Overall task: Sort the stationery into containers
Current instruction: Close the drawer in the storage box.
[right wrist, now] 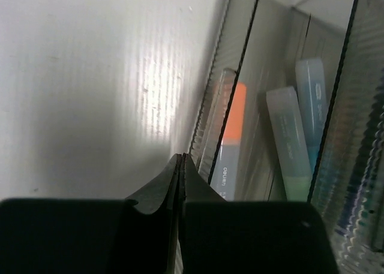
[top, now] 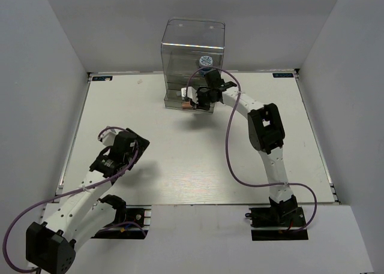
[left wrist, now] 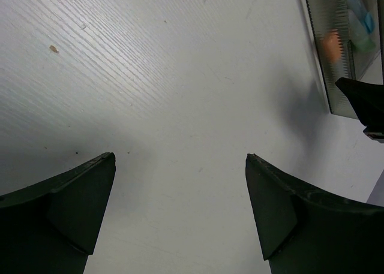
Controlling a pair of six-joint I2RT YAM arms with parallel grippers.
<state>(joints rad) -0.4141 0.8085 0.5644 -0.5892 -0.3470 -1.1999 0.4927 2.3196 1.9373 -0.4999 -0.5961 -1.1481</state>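
Pointing at the drawer cabinet (top: pixel 193 46), the right gripper (right wrist: pixel 181 159) is closed on nothing; the left gripper (left wrist: pixel 180 160) is wide open, empty.

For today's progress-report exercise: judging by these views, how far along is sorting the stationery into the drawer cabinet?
Done: orange-capped marker, mint-green marker and light-blue marker lie inside a drawer of the clear plastic cabinet; the round blue-white patterned roll sits higher up. In hand: nothing; the right gripper is shut, empty, at the drawer front, the left gripper open over the white table. Remaining: no loose stationery shows.
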